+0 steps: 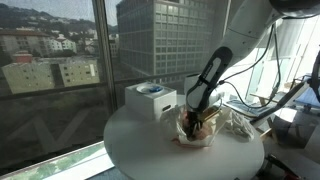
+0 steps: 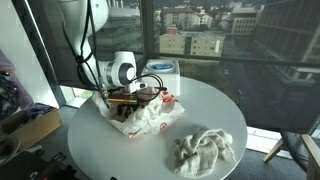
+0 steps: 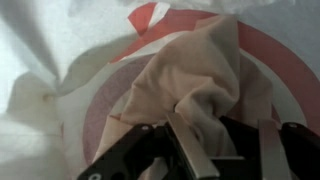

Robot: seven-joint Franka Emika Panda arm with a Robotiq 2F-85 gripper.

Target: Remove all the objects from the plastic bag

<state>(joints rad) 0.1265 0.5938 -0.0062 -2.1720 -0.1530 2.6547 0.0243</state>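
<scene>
**The plastic bag (image 2: 150, 118) under the gripper (image 3: 228, 150)**

We see it wrinkly, whitish and red-printed on the round white table (image 2: 215, 105), beside a white box (image 1: 150, 100). The gripper straddles a pinkish fold (image 3: 200, 80); we cannot tell if it pinches. City windows (image 1: 60, 50) stand behind.

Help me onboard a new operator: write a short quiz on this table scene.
1. True or false: the gripper is down at the plastic bag on the round table.
2. What lies crumpled on the table apart from the bag? A) a white cloth B) a blue mug C) a book
3. What colour shows on top of the white box?
Key: 1 true; 2 A; 3 blue.
</scene>
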